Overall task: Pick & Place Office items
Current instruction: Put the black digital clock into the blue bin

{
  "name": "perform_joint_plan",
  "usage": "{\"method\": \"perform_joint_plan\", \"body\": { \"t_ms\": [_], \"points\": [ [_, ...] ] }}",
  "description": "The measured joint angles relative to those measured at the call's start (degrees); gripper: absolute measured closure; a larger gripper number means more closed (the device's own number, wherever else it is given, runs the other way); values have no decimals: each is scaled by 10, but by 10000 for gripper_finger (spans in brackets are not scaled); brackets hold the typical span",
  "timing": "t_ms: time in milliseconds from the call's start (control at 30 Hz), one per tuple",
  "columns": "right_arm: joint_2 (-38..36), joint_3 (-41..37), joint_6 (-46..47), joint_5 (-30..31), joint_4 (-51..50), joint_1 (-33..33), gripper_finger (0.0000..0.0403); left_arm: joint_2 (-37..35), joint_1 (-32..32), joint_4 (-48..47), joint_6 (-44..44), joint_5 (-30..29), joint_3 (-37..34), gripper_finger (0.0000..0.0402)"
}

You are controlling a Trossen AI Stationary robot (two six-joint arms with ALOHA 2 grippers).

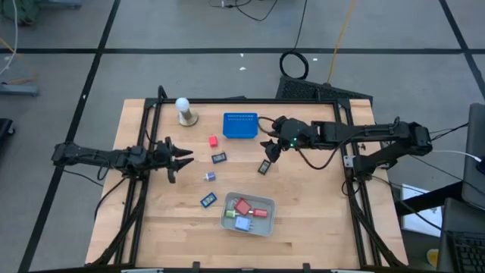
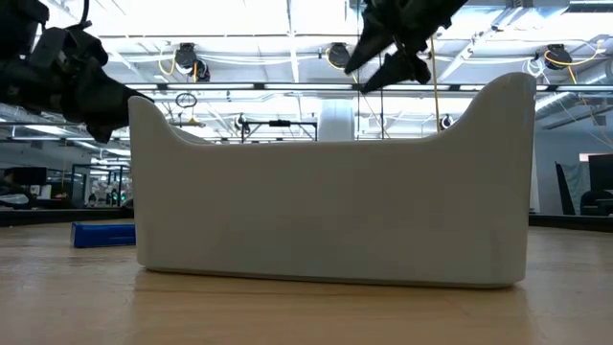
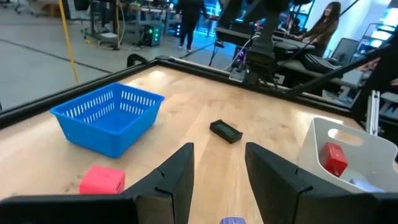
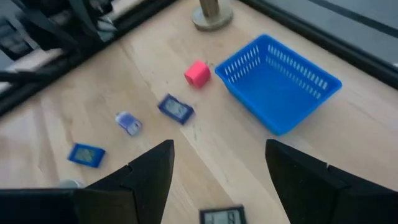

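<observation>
Right pincer (image 1: 268, 149): released, fingers wide apart, nothing between them. Hangs over the middle of the tabletop (image 1: 318, 220) in the high view, just to the right of the blue basket (image 1: 240, 126) and a little below it. Sits almost directly over a black office piece (image 1: 264, 167), which lies flat just below it in the frame and apart from it. In the right wrist view, shows that same piece at the bottom edge, centred in the gap between the two fingers.

Long axis of the black piece: slightly slanted, upper right to lower left in the high view. Probably calls for a short straight drop, with the fingers straddling the narrow sides.

Left pincer (image 1: 179, 158): fingers narrowly parted, empty, waiting at centre left. Lies well apart from this piece, so clearly a job for the right arm. Stands nearer to the other loose pieces: a red block (image 1: 214, 140), a second black piece (image 1: 219, 158), a small purple one (image 1: 210, 177) and a blue one (image 1: 208, 200).

White tray (image 1: 227, 220) at lower centre, below and left of the targeted piece; already holds red, green and blue pieces.
</observation>
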Motion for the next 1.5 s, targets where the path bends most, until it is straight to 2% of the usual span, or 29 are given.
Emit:
{"method": "perform_joint_plan", "body": {
  "t_ms": [367, 600, 833, 1133, 1333, 1500],
  "points": [
    [-2, 1, 23, -18, -16, 0, 156, 0, 0, 4, 3, -4, 0, 256],
    [-2, 1, -32, -34, -48, 0, 156, 0, 0, 4, 3, -4, 0, 256],
    [-2, 1, -78, -108, -66, 2, 156, 0, 0, 4, 3, -4, 0, 256],
    [-2, 1, -123, -121, -118, 6, 156, 0, 0, 4, 3, -4, 0, 256],
    [32, 4, -122, -122, -177, 16, 156, 0, 0, 5, 3, -3, 0, 256],
    [98, 83, -92, -122, -245, 15, 156, 0, 0, 5, 3, -2, 0, 256]
  ]
}}
